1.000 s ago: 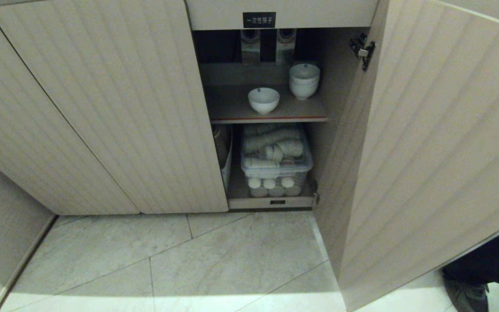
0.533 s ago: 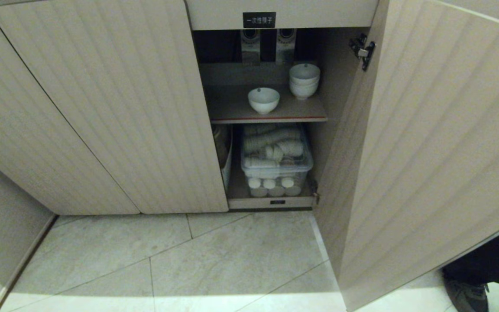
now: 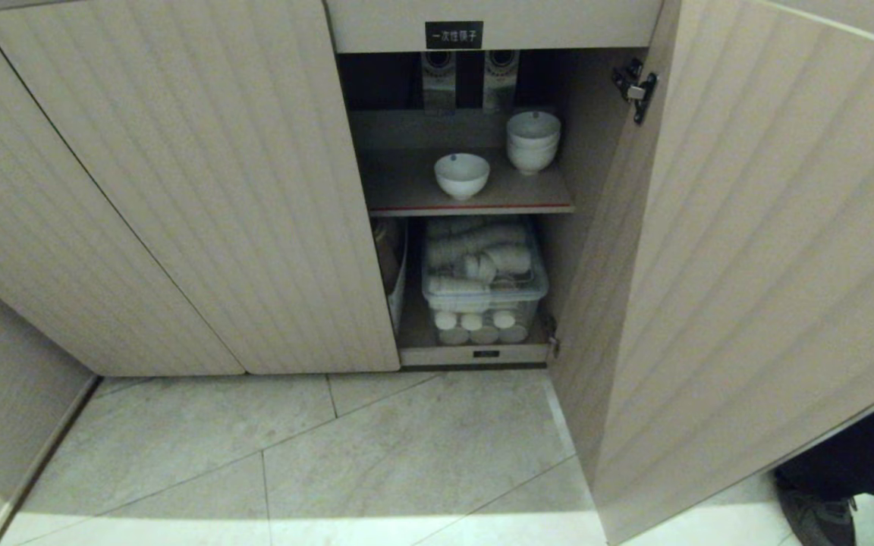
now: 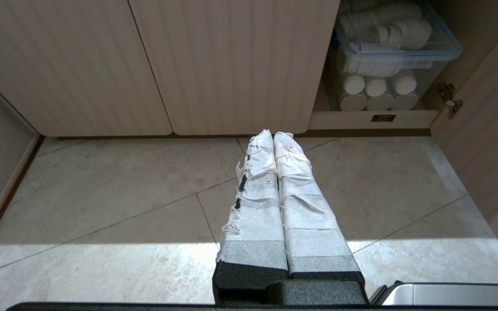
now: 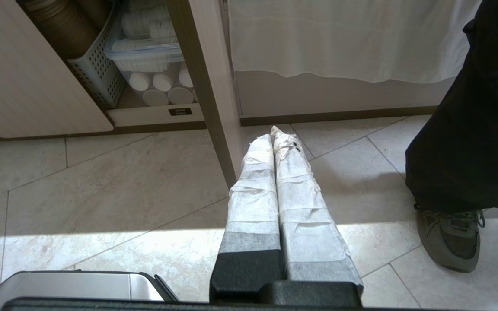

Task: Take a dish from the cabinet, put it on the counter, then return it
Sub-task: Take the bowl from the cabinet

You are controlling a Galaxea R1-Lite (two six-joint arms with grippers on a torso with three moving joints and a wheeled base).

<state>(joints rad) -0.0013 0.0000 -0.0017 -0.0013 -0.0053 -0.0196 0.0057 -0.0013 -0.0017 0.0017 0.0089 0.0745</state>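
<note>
Dish (image 3: 461,175) sits beside stacked bowls on cabinet (image 3: 179,189) shelf — apparently untouched.

1. Our head view looks down and forward, fairly close, into the open cabinet (image 3: 475,189).
2. Both wrist views sit low, facing it across the floor (image 4: 102,207).
3. All three share the clear bin (image 3: 482,292).
</note>
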